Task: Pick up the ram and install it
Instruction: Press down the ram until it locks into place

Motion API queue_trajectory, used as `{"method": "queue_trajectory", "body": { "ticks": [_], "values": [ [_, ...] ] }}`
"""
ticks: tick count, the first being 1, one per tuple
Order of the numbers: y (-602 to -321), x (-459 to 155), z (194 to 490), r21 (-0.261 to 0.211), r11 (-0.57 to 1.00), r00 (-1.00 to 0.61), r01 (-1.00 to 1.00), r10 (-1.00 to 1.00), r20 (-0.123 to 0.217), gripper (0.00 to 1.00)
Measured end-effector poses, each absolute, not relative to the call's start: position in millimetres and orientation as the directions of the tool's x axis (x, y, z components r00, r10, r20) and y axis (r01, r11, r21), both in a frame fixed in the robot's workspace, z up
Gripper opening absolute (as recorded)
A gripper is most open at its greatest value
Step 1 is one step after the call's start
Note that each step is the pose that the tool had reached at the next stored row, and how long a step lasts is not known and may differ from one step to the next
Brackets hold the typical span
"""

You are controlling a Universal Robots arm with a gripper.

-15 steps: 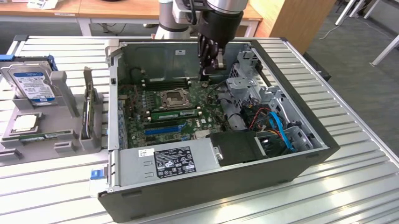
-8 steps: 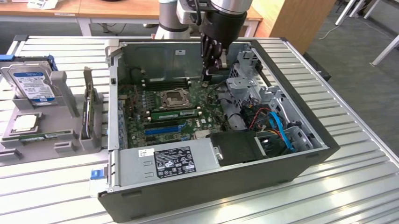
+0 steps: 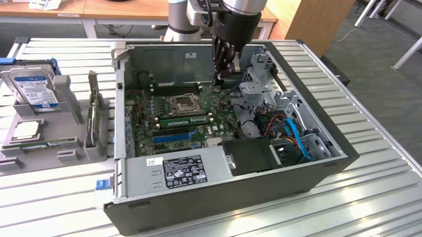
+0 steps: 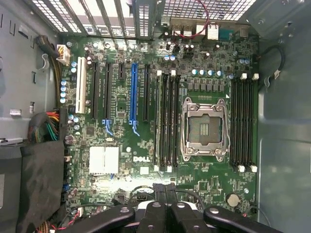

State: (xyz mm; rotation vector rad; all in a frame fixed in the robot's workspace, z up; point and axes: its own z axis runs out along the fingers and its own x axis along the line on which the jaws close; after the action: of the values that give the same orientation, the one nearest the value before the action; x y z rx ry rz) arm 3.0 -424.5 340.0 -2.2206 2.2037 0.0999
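The open computer case (image 3: 316,128) lies on a slatted metal table with the motherboard (image 4: 121,145) facing up. A narrow green ram stick (image 3: 185,120) sits in the memory slot (image 4: 161,121) nearest the blue slot, beside the CPU socket (image 4: 204,128). Another narrow green stick (image 3: 47,143) lies in the grey holder on the exterior view's left. My gripper (image 3: 224,74) hangs inside the case above the board's far edge, apart from both sticks. Its black fingers (image 4: 158,213) are shut together with nothing between them.
The grey holder (image 3: 72,148) also carries a hard drive (image 3: 33,89), a CPU chip (image 3: 26,129) and an upright green card (image 3: 92,116). Inside the case are the power supply (image 3: 175,170), a metal drive cage (image 3: 264,94), blue cables (image 3: 298,140) and a long blue slot (image 4: 135,92).
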Motion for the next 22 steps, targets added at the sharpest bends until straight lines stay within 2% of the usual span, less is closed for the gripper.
{"method": "queue_trajectory", "body": {
  "ticks": [22],
  "values": [
    [-425, 3, 319, 0.037, -0.009, 0.007, -0.999, -0.998, -0.055, 0.10]
  ]
}}
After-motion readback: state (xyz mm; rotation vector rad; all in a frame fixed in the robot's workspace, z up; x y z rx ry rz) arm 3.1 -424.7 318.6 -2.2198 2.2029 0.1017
